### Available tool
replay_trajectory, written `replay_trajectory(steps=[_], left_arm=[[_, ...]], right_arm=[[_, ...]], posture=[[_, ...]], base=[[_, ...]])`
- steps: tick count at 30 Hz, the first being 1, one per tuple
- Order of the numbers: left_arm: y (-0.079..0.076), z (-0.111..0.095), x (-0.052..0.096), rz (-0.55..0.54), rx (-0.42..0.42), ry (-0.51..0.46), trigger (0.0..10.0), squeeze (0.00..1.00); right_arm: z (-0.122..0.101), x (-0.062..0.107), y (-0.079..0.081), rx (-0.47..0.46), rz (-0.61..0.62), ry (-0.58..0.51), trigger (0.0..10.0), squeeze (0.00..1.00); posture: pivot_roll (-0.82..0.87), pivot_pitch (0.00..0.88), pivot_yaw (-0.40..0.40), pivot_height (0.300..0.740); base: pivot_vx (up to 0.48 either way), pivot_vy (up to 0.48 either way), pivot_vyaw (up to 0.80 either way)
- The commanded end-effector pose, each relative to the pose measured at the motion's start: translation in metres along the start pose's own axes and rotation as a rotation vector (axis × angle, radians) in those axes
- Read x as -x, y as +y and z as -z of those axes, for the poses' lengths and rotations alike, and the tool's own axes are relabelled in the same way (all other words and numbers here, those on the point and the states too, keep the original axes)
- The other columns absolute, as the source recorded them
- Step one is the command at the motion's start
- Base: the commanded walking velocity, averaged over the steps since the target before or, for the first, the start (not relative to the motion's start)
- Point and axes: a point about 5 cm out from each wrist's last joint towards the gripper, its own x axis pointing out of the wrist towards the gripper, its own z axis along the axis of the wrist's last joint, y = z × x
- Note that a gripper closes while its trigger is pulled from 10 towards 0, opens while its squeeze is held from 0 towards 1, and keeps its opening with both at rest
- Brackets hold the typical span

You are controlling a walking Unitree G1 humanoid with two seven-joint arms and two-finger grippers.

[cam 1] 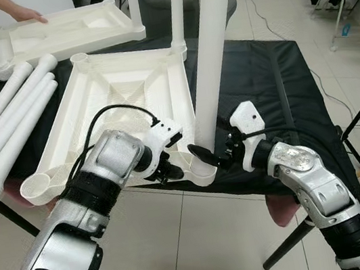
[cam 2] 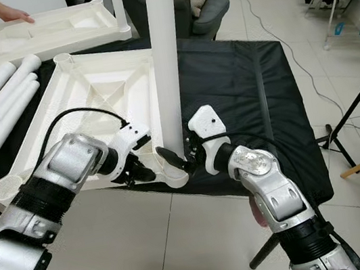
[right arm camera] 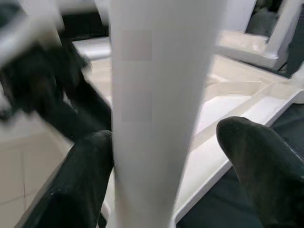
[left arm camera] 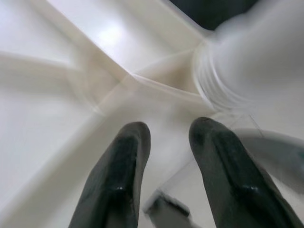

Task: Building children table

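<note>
A white leg (cam 1: 212,54) is being seated upright in the near corner socket of the upturned tabletop (cam 1: 125,92), straddled by the parted right hand (cam 1: 212,158) while the left hand (cam 1: 171,173), fingers apart, moves near the corner; firm downward pressing or twisting seems called for next.

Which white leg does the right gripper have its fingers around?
The upright leg standing in the near corner socket of the upside-down tabletop. The right gripper straddles its base; the spare legs lie flat at the robot's left.
</note>
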Motion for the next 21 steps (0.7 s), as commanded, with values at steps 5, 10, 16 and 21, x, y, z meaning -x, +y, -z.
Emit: replay_trajectory(steps=[5,10,16,21], left_arm=[[-0.028,-0.073,0.063,-0.050,-0.794,-0.647,10.0,0.00],[-0.026,-0.071,0.060,-0.057,-0.782,-0.642,10.0,0.00],[-0.008,-0.049,0.040,-0.227,-0.689,-0.559,10.0,0.00],[0.008,-0.033,0.038,-0.415,-0.550,-0.577,10.0,0.00]], right_arm=[[-0.011,0.007,-0.004,-0.019,0.051,-0.050,10.0,0.00],[-0.012,0.007,-0.006,-0.016,0.061,-0.050,10.0,0.00],[-0.003,0.005,-0.008,-0.024,0.113,-0.026,10.0,0.00],[0.015,0.011,-0.006,-0.052,0.190,0.026,10.0,0.00]], posture=[[0.20,0.000,0.000,0.740],[0.20,0.000,0.000,0.740],[0.20,0.000,0.000,0.740],[0.19,0.000,0.000,0.740]], base=[[0.000,0.000,0.00],[0.000,0.000,0.00],[0.000,0.000,0.00],[0.000,0.000,0.00]])
